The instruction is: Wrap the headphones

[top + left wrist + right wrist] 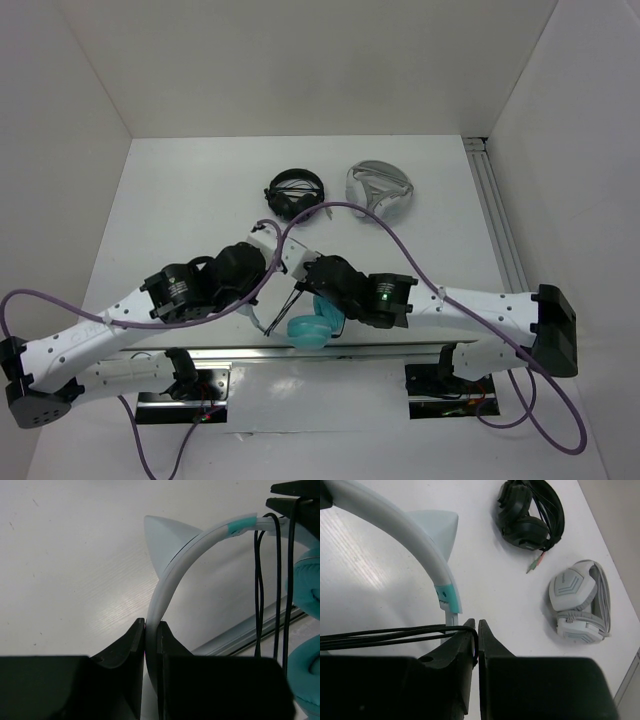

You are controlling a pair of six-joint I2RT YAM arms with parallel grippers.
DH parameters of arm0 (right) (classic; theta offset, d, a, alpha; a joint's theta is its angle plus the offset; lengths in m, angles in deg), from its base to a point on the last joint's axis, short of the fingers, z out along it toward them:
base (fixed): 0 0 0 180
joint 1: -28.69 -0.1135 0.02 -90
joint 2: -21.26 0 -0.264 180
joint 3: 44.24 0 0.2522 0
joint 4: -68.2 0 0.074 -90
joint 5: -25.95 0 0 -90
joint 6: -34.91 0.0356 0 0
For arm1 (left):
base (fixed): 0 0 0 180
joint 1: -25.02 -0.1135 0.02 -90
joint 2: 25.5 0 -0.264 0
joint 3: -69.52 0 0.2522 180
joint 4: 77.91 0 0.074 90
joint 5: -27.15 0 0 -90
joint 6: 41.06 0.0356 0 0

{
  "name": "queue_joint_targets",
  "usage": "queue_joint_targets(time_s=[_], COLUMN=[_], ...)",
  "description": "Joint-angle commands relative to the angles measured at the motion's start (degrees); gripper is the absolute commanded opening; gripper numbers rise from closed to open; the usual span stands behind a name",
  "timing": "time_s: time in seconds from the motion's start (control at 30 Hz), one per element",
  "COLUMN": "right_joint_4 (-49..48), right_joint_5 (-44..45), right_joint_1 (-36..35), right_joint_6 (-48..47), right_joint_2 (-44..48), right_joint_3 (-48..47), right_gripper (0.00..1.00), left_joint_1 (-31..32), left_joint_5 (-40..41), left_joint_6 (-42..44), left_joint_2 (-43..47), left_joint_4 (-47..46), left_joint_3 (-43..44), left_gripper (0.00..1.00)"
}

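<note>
Teal cat-ear headphones held for cable winding
The left gripper clamps the headband to steady it; the right gripper has narrow jaws at the black cable, pinch unclear

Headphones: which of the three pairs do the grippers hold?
The teal-cupped headphones with the white cat-ear headband, clamped by the left gripper; the black pair and grey-white pair lie farther back.

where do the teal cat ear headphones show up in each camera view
top external: teal cat-ear headphones with pale headband, lower centre.
left wrist: headband arcs bottom centre to top right.
right wrist: headband arcs top left to centre.
shared landmark: pale cat-ear point, both wrist views.
</note>
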Motion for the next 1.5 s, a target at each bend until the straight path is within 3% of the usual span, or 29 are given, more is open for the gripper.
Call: queue_joint_targets(time_s=[0.0,0.07,0.2,0.4,0.63,0.8,1.3,1.47], right_joint_4=[-3.02,-3.63,-5.04,-6.18,-7.33,-8.38,-9.62,-9.62], right_joint_5=[9.06,9.06,10.02,9.23,5.28,3.62,0.09,-1.14], right_joint_1=[2.67,2.67,2.67,5.21,8.91,9.43,13.21,13.74], right_joint_6=[0.64,0.65,0.12,-1.2,-0.58,-0.06,3.37,7.67], right_joint_2=[2.28,4.03,4.74,4.21,1.85,1.14,0.0,2.72], right_joint_3=[0.17,0.17,0.7,2.01,3.16,2.63,5.09,4.56], right_gripper=[0.12,0.01,0.01,0.13,0.16,0.32,0.35,0.5], left_joint_1=[1.35,1.35,1.35,1.35,1.35,1.35,1.35,1.35], left_joint_5=[-3.93,-3.31,-3.92,-6.64,-9.1,-9.11,-2.35,1.69], left_joint_6=[1.39,0.86,0.85,1.91,2.96,2.96,-0.02,-2.48], left_joint_2=[-1.22,-2.28,-3.07,-1.93,-0.17,-0.17,-3.42,-5.53], left_joint_4=[3.99,4.51,4.52,4.52,3.99,4.6,9.09,10.4], left_joint_3=[2.54,3.06,3.07,3.07,3.6,3.6,7.29,7.81], left_gripper=[0.0,0.0,0.0,0.0,0.0,0.0,0.0,0.0])
